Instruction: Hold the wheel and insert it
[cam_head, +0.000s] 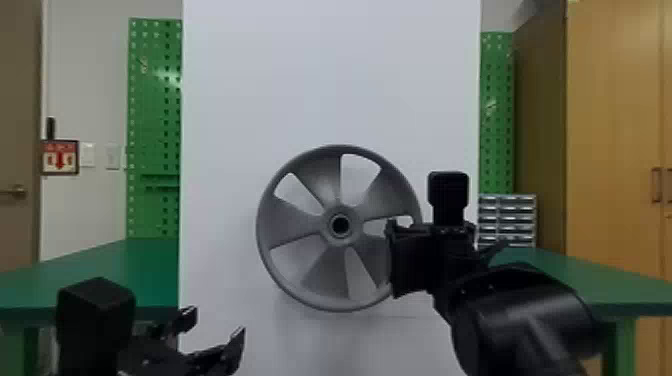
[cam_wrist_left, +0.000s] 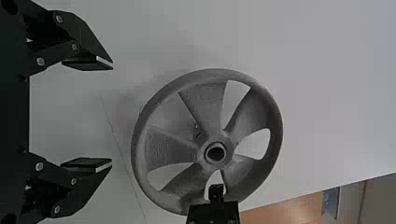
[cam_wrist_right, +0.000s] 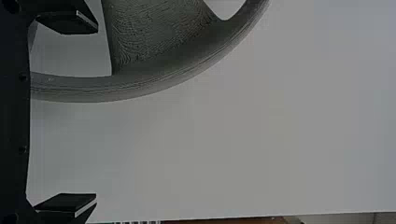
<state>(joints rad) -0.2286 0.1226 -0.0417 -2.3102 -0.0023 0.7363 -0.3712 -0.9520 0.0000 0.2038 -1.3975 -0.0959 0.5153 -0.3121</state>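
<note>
Wheel (cam_head: 285, 225) standing upright in front of the white board (cam_head: 330, 75), grey and spoked, its round hub (cam_head: 327, 226) facing me in the head view. I can't tell how it is held up or whether its back touches the board.

My right claw (cam_head: 407, 262) is at the wheel's right side, covering part of the rim. On the right wrist view I see its fingers (cam_wrist_right: 65, 23) spread wide, with the rim crossing the gap between them, much nearer one finger than the other. They aren't closed on it, though I can't say whether that nearer finger touches.

My left claw (cam_head: 215, 332) is low on the left in the head view, short of the wheel. It is open too; on the left wrist view its two pads (cam_wrist_left: 86, 164) stand well apart with only board between them, and the wheel lies beyond the fingertips.

Behind the board I have a green table (cam_head: 90, 265) to either side, green pegboard (cam_head: 155, 100), a stack of small drawers (cam_head: 507, 215) and a wooden cabinet (cam_head: 610, 125) over on the right.
</note>
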